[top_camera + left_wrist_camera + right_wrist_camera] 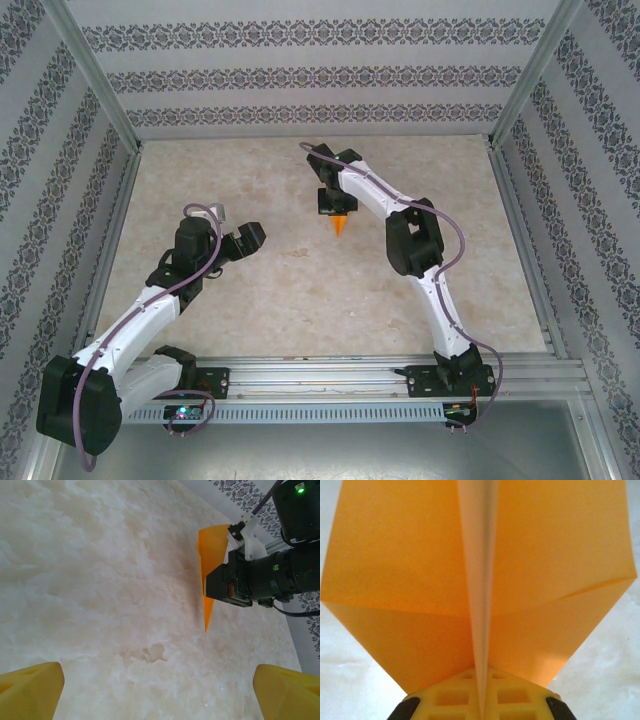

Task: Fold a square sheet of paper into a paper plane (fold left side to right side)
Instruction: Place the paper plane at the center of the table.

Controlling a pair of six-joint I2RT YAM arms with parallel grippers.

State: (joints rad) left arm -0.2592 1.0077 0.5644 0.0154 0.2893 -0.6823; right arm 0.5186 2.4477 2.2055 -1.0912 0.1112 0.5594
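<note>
Paper, one piece only: a narrow, pointed, bright orange paper plane [342,225] sat clamped in the right gripper [336,210], over the far middle of the pale marbled table [290,290]. From overhead, just its small tip peeked out, pointing to the near side. The right wrist camera showed more: two wings spread either side of a pale centre crease, pinched between yellow fingers [445,700]. Two arms, two grippers. The left gripper [236,228] stood well apart to the left, its yellow fingertips [30,690] spread wide over bare table.
</note>
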